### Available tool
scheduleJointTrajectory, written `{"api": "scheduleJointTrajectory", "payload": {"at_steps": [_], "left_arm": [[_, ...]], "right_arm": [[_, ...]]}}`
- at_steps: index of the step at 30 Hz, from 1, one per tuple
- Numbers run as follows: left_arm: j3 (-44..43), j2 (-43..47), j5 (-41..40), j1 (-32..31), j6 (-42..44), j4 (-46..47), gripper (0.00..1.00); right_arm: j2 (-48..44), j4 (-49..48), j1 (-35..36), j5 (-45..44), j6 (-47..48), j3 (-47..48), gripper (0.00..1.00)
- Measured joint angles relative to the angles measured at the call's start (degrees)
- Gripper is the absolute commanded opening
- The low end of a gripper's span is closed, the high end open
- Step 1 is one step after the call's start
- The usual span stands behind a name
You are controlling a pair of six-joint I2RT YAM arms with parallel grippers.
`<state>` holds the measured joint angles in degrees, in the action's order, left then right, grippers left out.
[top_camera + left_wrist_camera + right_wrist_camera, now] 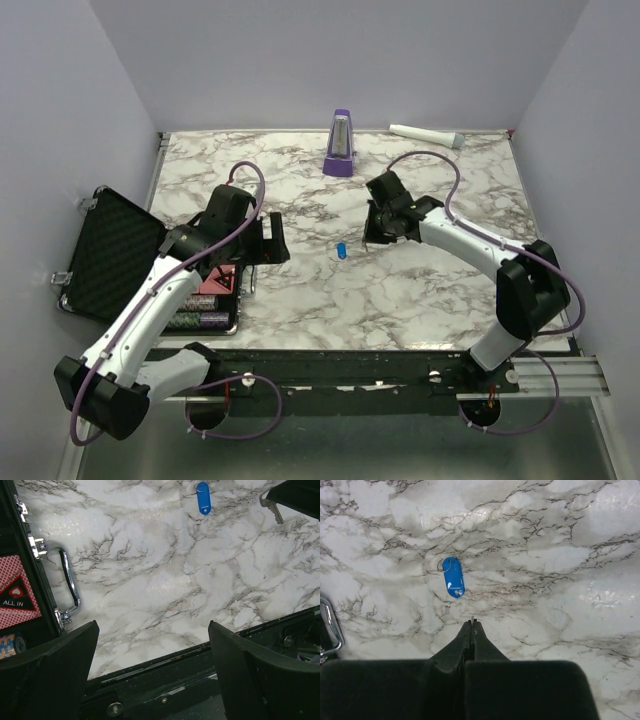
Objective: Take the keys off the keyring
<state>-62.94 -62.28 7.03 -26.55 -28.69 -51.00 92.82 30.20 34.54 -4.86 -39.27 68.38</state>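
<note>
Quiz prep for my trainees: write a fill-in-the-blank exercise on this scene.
1. The left gripper has its jaws wide ___, with nothing between them.
2. The right gripper has its jaws ___ on a silvery key.
3. The oblong plastic tag, lying on the marble table with a thin keyring at one end, is coloured ___.
Missing words: open; shut; blue.

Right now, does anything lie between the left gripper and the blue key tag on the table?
Nothing visible does. In the left wrist view only bare marble table lies between the open left gripper and the blue key tag. The case handle sits off to the side.
</note>
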Motion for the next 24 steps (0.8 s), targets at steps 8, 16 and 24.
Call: {"api": "scheduleJointTrajectory", "payload": {"at_steps": [8,16,24], "left_arm": [[1.1,2.6,-1.2,0.2,0.4,0.2,0.98],[1.4,2.4,-1.3,0.3,0.4,0.6,0.98],[1.4,1.7,-1.3,0.3,0.7,1.2,0.98]], "right_arm": [[6.4,2.2,0.0,-0.5,-0.4,5.9,0.27],[7.0,4.4,0.0,-0.4,-0.7,7.5,0.38],[6.7,5.9,0.0,-0.4,-0.6,7.5,0.38]]}}
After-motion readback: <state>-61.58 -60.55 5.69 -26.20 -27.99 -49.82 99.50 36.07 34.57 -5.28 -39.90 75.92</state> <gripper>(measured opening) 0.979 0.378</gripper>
